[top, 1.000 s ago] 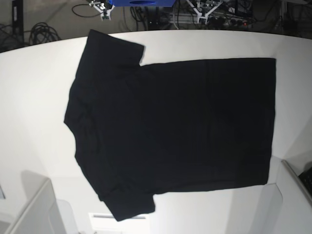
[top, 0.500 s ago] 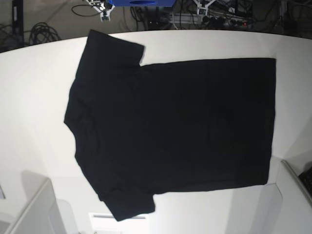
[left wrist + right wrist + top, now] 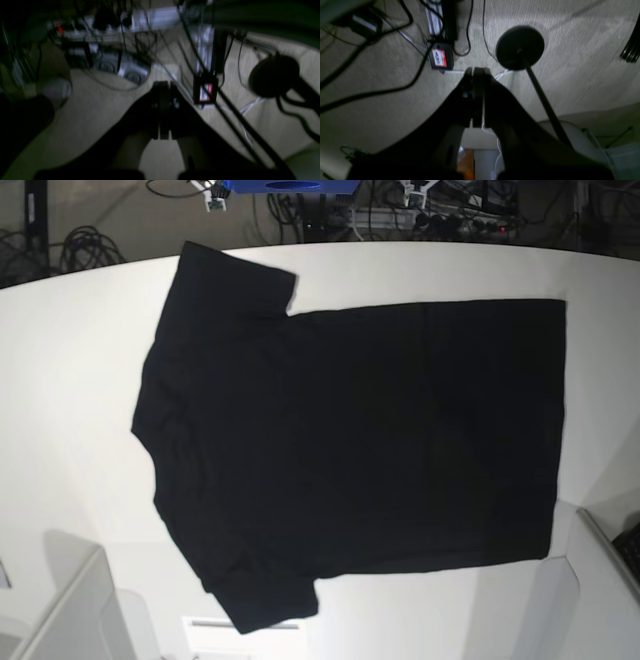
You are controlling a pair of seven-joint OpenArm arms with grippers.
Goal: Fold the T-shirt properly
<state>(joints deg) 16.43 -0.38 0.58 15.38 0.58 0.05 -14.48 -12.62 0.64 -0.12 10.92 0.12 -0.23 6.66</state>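
White tabletop (image 3: 60, 380) fills the base view, and the T-shirt (image 3: 350, 450) is laid out flat on it, plain black side up, no print to be seen. Its long axis runs left to right: collar and both sleeves at the left, straight hem at the right, so the sleeve end sits on the right arm's side and the hem on the left arm's. Plenty of bare table is left on the left side and along the far edge, while the near sleeve and the hem corner come close to the near edge. Neither arm is seen over the table. In the left wrist view, the left gripper (image 3: 163, 86) is pressed closed on nothing, pointed at carpet and cables off the table. In the right wrist view, the right gripper (image 3: 476, 72) is likewise closed and empty above the floor, near a round black stand base (image 3: 520, 47). No fold looks started yet, probably.
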